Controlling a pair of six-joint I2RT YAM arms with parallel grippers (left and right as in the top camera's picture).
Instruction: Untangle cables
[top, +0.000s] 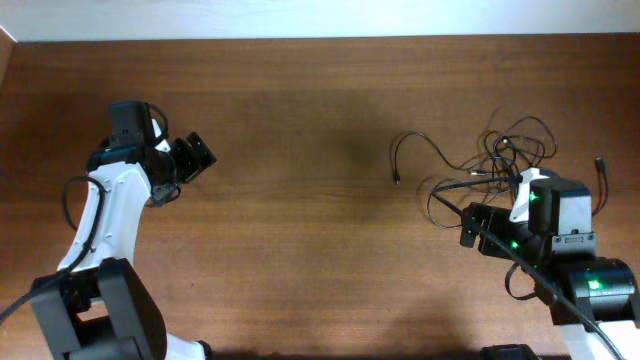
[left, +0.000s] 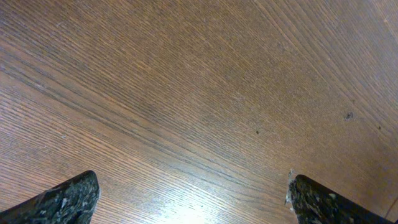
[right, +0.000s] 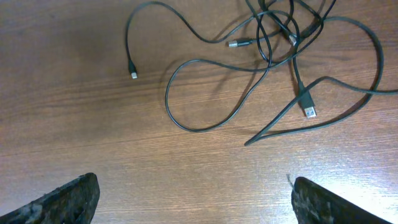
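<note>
The cables (top: 500, 155) are thin black wires lying in loose, crossing loops on the right side of the wooden table. In the right wrist view the cables (right: 273, 37) knot together at the top. One end with a small plug (right: 132, 73) trails off to the left, and a flat silver-tipped plug (right: 309, 111) lies lower right. My right gripper (top: 476, 226) sits just in front of the tangle. Seen from its own wrist, the right gripper (right: 193, 202) is open with only bare wood between its fingers. My left gripper (top: 186, 166) is far off at the left; the left gripper (left: 193, 202) is open over bare wood.
The table's far edge (top: 320, 38) meets a pale wall along the top. Thicker black arm cables (top: 525, 270) run along the right arm beside the tangle. The white left arm (top: 105, 215) occupies the lower left.
</note>
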